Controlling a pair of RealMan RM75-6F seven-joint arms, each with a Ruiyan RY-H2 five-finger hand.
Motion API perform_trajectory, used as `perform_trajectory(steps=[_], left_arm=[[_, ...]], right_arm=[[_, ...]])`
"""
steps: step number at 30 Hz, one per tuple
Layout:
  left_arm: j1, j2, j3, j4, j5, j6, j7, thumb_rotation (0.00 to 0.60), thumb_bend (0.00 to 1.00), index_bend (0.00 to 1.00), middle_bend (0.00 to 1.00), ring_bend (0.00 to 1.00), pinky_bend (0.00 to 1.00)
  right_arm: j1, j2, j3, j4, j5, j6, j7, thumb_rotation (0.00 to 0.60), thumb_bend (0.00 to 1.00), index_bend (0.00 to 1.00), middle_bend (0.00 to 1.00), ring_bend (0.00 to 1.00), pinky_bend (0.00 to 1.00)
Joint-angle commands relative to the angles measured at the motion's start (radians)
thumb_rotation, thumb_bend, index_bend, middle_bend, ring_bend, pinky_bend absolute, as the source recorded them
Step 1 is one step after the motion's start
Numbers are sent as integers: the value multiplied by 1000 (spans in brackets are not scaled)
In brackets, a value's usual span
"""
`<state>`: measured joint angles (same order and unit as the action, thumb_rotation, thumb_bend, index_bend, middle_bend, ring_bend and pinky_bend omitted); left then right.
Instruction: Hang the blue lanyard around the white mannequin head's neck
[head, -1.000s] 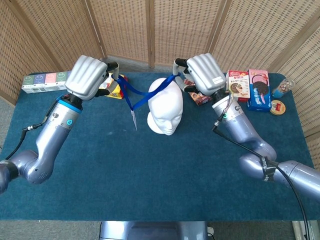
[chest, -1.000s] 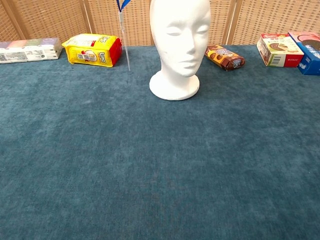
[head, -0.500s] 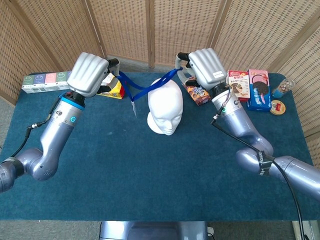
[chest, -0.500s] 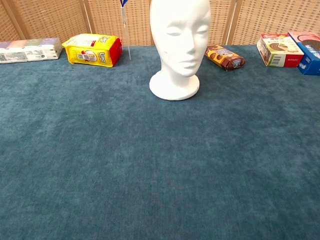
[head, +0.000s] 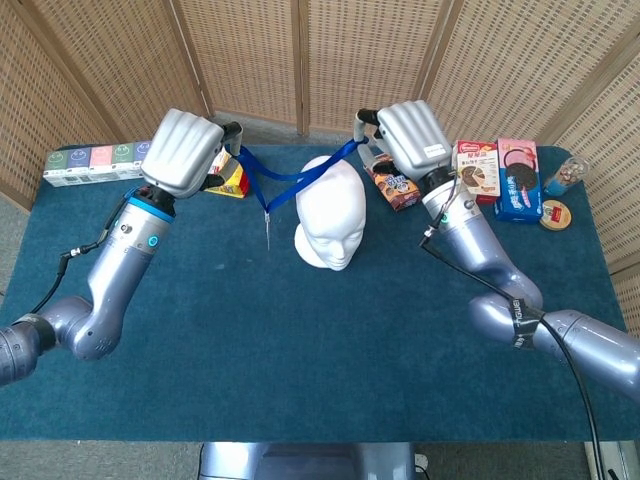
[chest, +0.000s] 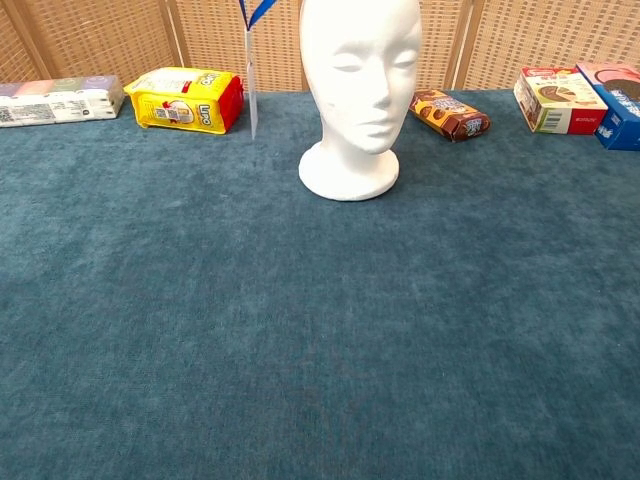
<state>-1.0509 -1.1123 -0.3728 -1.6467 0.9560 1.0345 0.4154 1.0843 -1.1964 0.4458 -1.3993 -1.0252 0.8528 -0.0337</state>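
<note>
The white mannequin head (head: 331, 222) stands upright on the blue cloth, also in the chest view (chest: 358, 90). My two hands hold the blue lanyard (head: 292, 178) stretched in the air above and behind it. My left hand (head: 182, 152) holds its left end, and my right hand (head: 408, 140) its right end. The strap sags toward the top of the head and crosses it. A clear badge (head: 267, 232) dangles from the strap left of the head, seen also in the chest view (chest: 250, 85). Neither hand shows in the chest view.
A yellow packet (chest: 184, 100) and a long pastel box (chest: 58, 100) lie at the back left. A brown biscuit pack (chest: 451, 113) sits right of the head. Snack boxes (head: 500, 177), a small jar (head: 564, 178) and a round tin (head: 555, 215) crowd the back right. A wicker screen (head: 300, 60) stands behind.
Both hands have sunk a little and shifted slightly right with the lanyard, and the strap now hangs a little lower across the top of the head. The badge has swung a little.
</note>
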Motion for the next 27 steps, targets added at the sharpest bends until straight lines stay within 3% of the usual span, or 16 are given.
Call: perform_trajectory(steps=[1, 27], left_arm=[[-1, -2, 4, 2, 3, -4, 1, 577, 448, 625, 1000, 965, 907], [39, 13, 58, -80, 99, -16, -13, 580, 448, 625, 1000, 972, 907]], right_arm=[[-4, 3, -8, -3, -2, -1, -7, 600, 519, 781, 1000, 1000, 1000], [-92, 70, -70, -128, -39, 23, -20, 600, 518, 783, 1000, 1000, 1000]])
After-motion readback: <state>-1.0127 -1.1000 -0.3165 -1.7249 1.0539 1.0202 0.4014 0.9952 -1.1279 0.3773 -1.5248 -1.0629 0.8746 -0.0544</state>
